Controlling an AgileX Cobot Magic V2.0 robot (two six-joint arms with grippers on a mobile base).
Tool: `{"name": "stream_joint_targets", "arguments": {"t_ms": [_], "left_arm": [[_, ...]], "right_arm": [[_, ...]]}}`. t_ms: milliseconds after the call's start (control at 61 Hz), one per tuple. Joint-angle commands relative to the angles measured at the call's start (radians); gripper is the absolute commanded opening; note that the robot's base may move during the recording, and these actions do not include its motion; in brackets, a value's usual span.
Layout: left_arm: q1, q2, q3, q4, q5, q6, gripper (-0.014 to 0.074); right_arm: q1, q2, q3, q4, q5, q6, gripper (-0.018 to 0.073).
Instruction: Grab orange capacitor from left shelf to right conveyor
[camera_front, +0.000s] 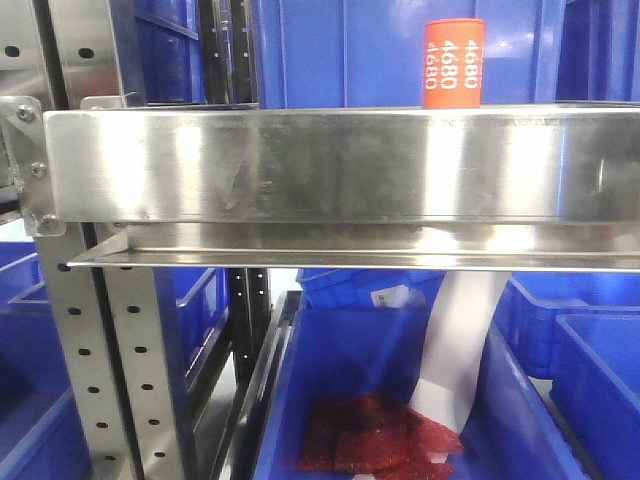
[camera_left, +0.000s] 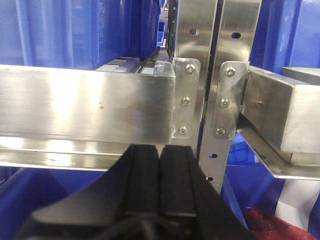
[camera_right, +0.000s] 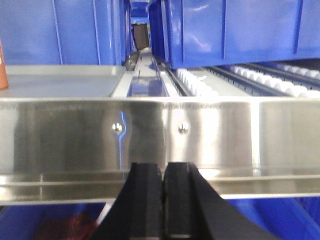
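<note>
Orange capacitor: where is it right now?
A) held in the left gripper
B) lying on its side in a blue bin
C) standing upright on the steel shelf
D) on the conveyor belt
C: the front view shows the orange capacitor standing upright on the shelf with nothing gripping it. In the wrist views, the left gripper and the right gripper are both shut and empty.

Upper level: blue plastic bins (camera_front: 340, 50) stood at the back. Below, a large blue bin (camera_front: 330, 360) held red crinkled packets (camera_front: 370, 440) on its floor. A white paper strip (camera_front: 462, 340) hung down into it and reached the packets. A bin behind it carried a white label (camera_front: 395, 297). The right wrist view showed rows of white rollers (camera_right: 197, 84) in dark tracks, running back to more blue bins (camera_right: 240, 30).
</note>
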Motion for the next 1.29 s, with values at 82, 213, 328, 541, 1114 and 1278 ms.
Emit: {"name": "stream_joint_targets", "arguments": {"t_ms": [82,213,328,541,1114,1278], "left_arm": [[0.001,-0.011,-0.003,-0.002,-0.09,-0.002,-0.0127],[0.001,-0.011,-0.003,-0.002,-0.09,-0.002,-0.0127],[0.001,-0.011,-0.003,-0.002,-0.09,-0.002,-0.0127],[0.001,-0.011,-0.003,-0.002,-0.09,-0.002,-0.0127],[0.001,-0.011,-0.003,-0.002,-0.09,-0.002,-0.0127],[0.001,-0.011,-0.003,-0.002,-0.09,-0.002,-0.0127]], "right_arm": [[-0.006,-0.013,-0.007,0.006,-0.166,-0.003,0.0054],[-0.005,0.011,-0.089,0.006,-0.117,0.039,0.0054],[-0.005,0.08,-0.229,0.006,-0.006,0.039,0.0055],[0.032,0.291,-0.48,0.006,0.05,0.039,0.0151],[0.451,0.943,-0.636,0.006,-0.227,0.04,0.0622],[0.492,1.109,-0.698,0.006,-0.386,0.055,0.0622]]}}
